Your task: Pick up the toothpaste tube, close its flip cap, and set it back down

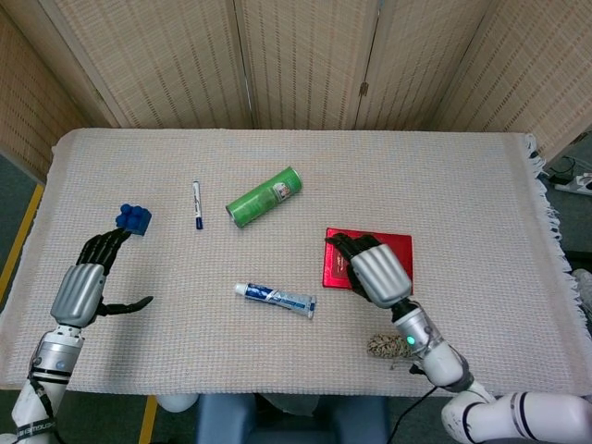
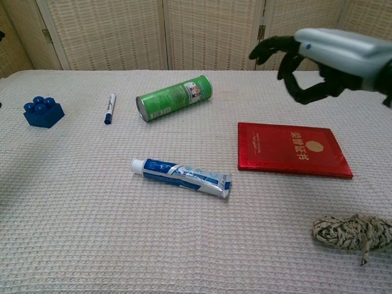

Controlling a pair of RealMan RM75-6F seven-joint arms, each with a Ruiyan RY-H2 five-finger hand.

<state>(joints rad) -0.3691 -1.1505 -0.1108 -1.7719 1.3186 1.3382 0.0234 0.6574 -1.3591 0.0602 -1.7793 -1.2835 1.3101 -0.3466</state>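
The white and blue toothpaste tube (image 1: 276,297) (image 2: 181,176) lies flat on the table near the front middle, its white cap end pointing left; nothing touches it. My right hand (image 1: 372,270) (image 2: 318,58) hovers raised over the red booklet, to the right of the tube, fingers apart and holding nothing. At the table's left edge my left hand (image 1: 85,282) is open too, well away from the tube; the chest view does not show it.
A red booklet (image 1: 400,253) (image 2: 291,149) lies right of the tube. A green can (image 1: 265,197) (image 2: 174,98) lies on its side behind it. A marker pen (image 1: 197,204) (image 2: 110,108) and a blue brick (image 1: 134,218) (image 2: 43,111) sit at the left. A rope bundle (image 1: 383,348) (image 2: 351,233) is near the front right.
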